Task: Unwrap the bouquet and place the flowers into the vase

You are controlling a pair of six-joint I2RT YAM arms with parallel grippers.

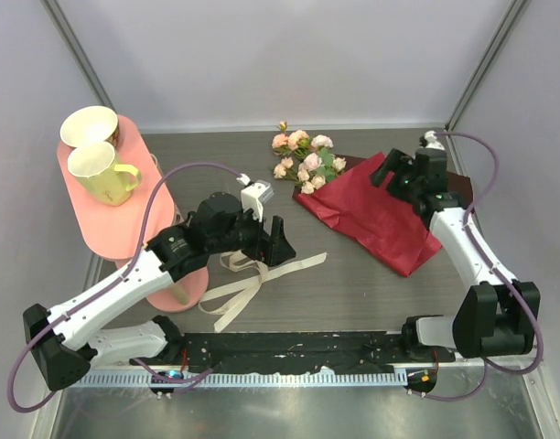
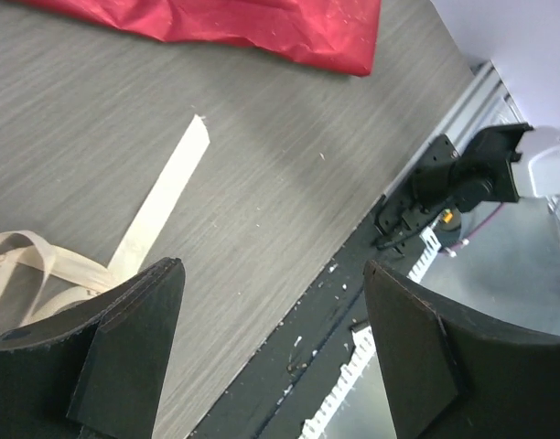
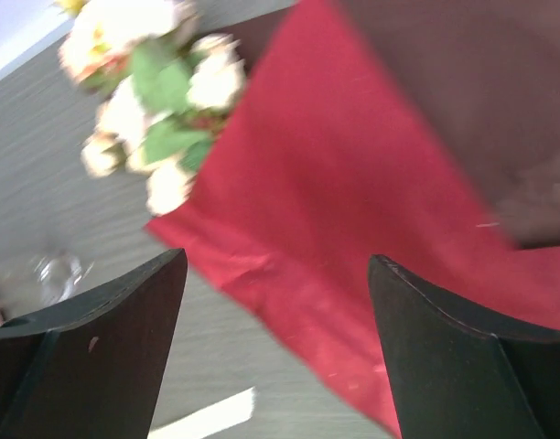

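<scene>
The flowers [image 1: 303, 158], small pale pink roses with green leaves, lie at the back of the table with their stems under the dark red paper [image 1: 376, 215]. They show blurred in the right wrist view [image 3: 161, 82]. My right gripper [image 1: 396, 176] hovers open over the paper [image 3: 353, 183], with nothing between its fingers [image 3: 124, 320]. The cream ribbon [image 1: 253, 279] lies loose on the table. My left gripper [image 1: 278, 242] hovers open above the ribbon [image 2: 161, 197], holding nothing. A blurred glassy shape [image 3: 56, 270] may be the vase; I cannot tell.
A pink tray [image 1: 106, 215] at the left carries a yellow-green mug [image 1: 102, 172] and a cream cup [image 1: 88, 126]. The black mounting rail [image 1: 289, 352] runs along the table's near edge. Grey walls close in the back and sides.
</scene>
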